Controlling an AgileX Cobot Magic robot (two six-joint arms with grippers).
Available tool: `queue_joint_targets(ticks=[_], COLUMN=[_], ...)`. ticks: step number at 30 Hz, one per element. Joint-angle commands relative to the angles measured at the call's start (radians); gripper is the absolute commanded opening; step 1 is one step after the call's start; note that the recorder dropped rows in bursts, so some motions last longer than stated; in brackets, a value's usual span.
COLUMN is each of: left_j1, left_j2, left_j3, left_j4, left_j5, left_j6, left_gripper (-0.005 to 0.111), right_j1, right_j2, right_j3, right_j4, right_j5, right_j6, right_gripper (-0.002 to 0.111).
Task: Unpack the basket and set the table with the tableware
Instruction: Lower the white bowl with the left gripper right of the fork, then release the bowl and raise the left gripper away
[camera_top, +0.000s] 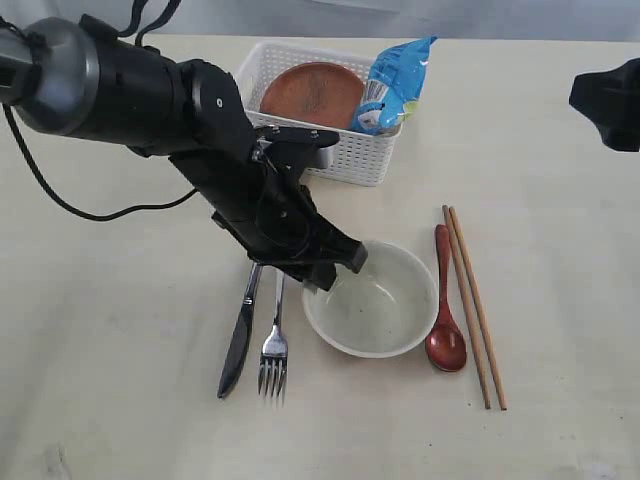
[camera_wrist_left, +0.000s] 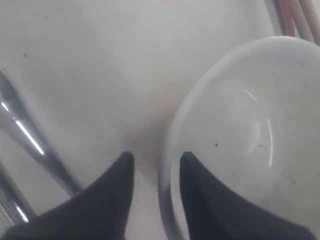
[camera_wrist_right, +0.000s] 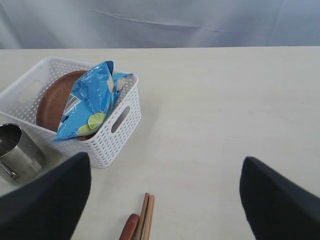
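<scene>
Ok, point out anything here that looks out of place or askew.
The blue snack bag stands propped in the basket, leaning on the red-brown plate, which lies tilted inside. A food packet among tableware looks out of place. Nothing looks spilled or broken.

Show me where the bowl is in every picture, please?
Exterior view: the bowl sits low in the middle, between fork and spoon.
Left wrist view: the bowl has its rim between the fingers of the left pincer.
Right wrist view: not in it.
Shared landmark: the chopsticks, in all three.
</scene>
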Motion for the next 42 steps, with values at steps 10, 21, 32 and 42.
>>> queue_joint_targets(ticks=[10,21,32,42], left_j1=[-0.003,0.053,0.309,0.386], left_j2=[-0.141,-0.206,-0.141,-0.052], left_j3=[-0.026,-0.210,-0.297,-0.297], left_j4=[0.125,0.202,0.253,0.251], left_j5=[0.001,-0.251,-0.191,-0.236], left_j6=[0.000,-0.074,-0.083,-0.083], left_gripper=[0.048,0.070,0.070,0.070], right_j1=[-0.006,-0.006,0.191,0.215], right_j2=[-0.004,-0.004,0.155,0.447], right_j3=[-0.001,-0.001,-0.001,-0.270], right_j4=[-0.004,-0.002,0.056,0.094], right_j5=[0.018,0.018,-0.111,-0.064], right_j6=[-0.002,-0.002,-0.089,-0.082], right_gripper=[0.076,0.076,0.076,0.076])
